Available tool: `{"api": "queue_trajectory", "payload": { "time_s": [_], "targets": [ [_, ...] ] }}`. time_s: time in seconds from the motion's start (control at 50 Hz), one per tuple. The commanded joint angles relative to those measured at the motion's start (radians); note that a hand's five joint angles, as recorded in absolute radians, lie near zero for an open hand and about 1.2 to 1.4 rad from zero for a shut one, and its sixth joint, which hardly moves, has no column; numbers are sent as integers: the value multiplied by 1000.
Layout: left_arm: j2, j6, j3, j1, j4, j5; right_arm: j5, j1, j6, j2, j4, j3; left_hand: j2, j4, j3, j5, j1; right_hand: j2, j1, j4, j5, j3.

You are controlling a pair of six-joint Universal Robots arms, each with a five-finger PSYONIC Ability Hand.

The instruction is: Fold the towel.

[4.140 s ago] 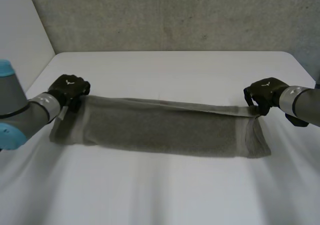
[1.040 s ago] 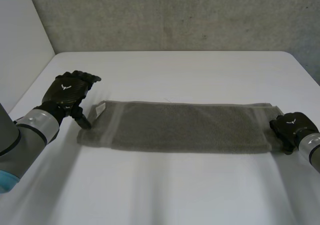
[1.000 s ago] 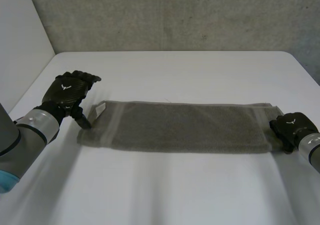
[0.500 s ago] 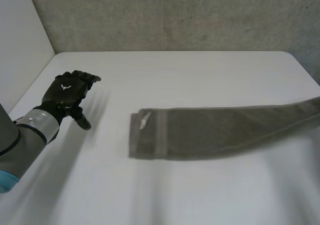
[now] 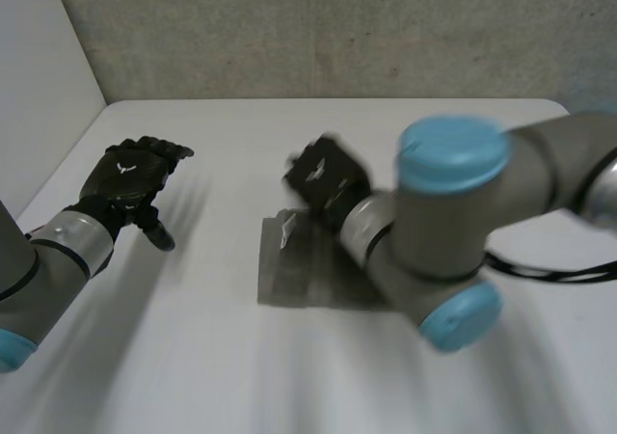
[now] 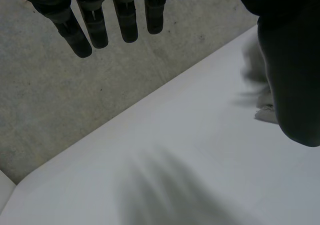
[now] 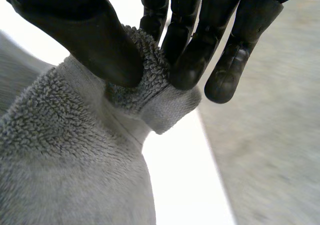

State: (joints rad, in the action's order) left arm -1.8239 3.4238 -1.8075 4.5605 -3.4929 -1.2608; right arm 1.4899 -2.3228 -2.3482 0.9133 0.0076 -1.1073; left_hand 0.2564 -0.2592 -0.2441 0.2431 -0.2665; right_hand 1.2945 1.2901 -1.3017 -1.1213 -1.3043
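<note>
Grey terry towel (image 5: 294,280) pinched by the right hand (image 5: 323,172), lying mid-way across the white table (image 5: 241,376).
Thumb and fingers (image 7: 186,45) clamp one end above the other end; left hand (image 5: 130,176) well apart, fingers straight, empty. Risk: thin pinch slips, or the unpinned lower layer drags, skewing the fold.

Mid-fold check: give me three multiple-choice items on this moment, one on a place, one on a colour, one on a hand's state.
1. Where by the towel is the right hand?
A. At the end nearer the left hand
B. Flat on its middle
C. Resting on the left hand

2. What colour is the towel?
A. Red
B. Grey
C. Yellow

3. What is the left hand doing?
A. Pinching the towel
B. Pressing the towel flat
C. Open, apart from the towel

Answers: 1 A, the head view shows it there. 2 B, the right wrist view shows grey pile. 3 C, its fingers are straight and hold nothing.
</note>
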Motion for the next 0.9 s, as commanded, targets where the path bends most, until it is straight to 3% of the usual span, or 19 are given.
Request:
{"api": "queue_trajectory", "payload": {
  "time_s": [0.02,0.04,0.16,0.32,0.42,0.66,0.7,0.74,0.76,0.8,0.82,0.86,0.9],
  "targets": [
    [0,0,-3,-1,0,1,7,-43,20,-77,54,-34,-43,46,31,-204,53,-835,-831,843,837,845],
    [0,2,-3,-3,0,1,9,-33,14,-77,58,-40,-43,46,31,-204,53,-1043,-1039,1050,1044,1053],
    [0,2,-3,-3,0,1,1,0,-14,13,51,-101,-43,46,31,-204,53,-1120,-1116,1127,1121,1130],
    [0,2,-4,-5,0,1,-5,153,-166,188,8,-270,-43,46,31,-204,53,-1120,-1116,1127,1121,1130],
    [0,2,-6,-6,0,1,-28,249,-184,252,5,-409,-43,46,31,-204,53,-1120,-1116,1127,1121,1130],
    [-2,2,-6,-12,0,1,-74,427,-178,282,-126,-657,-40,43,28,-201,50,-1089,-1085,1096,1090,1099],
    [-3,2,-6,-12,0,1,-79,441,-172,280,-152,-674,-40,43,28,-201,50,-989,-985,997,991,999],
    [-6,2,-7,-14,0,1,-80,454,-163,274,-182,-695,-40,43,28,-201,50,-566,-562,573,567,576],
    [-9,2,-7,-17,0,1,-80,454,-163,274,-182,-695,-40,43,28,-201,50,-564,-559,571,565,573],
    [-9,2,-7,-21,0,1,-79,461,-161,268,-193,-697,-40,43,28,-201,50,-210,-206,217,211,220],
    [-9,2,-7,-21,0,1,-79,461,-161,268,-193,-697,-40,43,28,-201,50,-208,-204,216,210,218],
    [-9,2,-13,-24,-1,1,-77,461,-161,266,-195,-689,-40,43,28,-201,50,100,105,-93,-99,-91],
    [-9,3,-15,-24,-3,1,-76,461,-161,266,-196,-684,-40,43,28,-201,50,102,106,-95,-100,-92]
  ]
}}
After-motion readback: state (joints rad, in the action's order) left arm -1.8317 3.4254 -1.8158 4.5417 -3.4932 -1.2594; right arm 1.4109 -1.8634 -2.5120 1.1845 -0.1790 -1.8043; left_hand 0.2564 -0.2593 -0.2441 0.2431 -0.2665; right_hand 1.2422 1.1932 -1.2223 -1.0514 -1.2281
